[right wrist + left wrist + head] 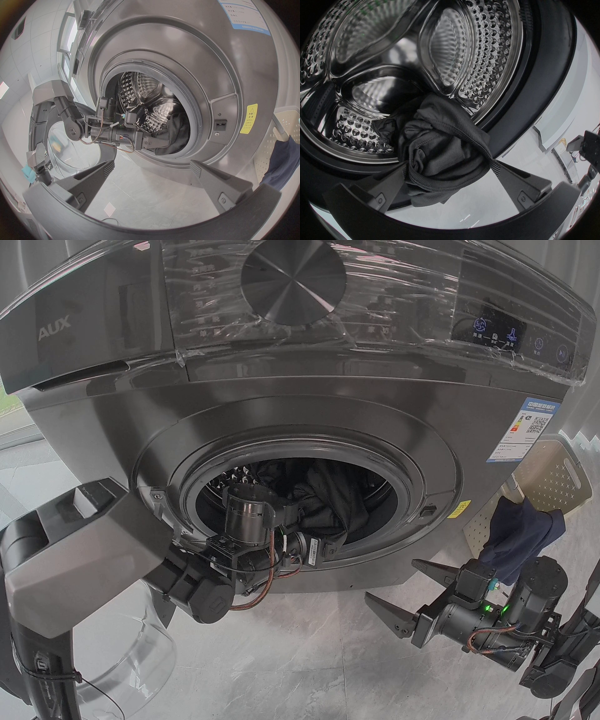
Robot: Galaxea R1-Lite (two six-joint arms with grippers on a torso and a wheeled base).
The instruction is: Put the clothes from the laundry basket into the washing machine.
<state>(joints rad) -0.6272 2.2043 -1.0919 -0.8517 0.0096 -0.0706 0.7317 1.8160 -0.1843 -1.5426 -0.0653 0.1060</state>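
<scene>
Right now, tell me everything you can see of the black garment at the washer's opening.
The black garment is soft, matte knit cloth with a stitched hem, bunched and twisted into folds. It lies at the lower edge of the washing machine opening, partly inside the perforated steel drum and partly over the dark door seal. It sits between the spread fingers of the left gripper, apparently brushing both tips.

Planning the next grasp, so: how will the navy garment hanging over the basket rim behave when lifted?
Probably floppy: the navy garment drapes in soft folds over the laundry basket rim. Likely light, since it looks like thin cloth. It may drag along the rim as it comes up.
</scene>
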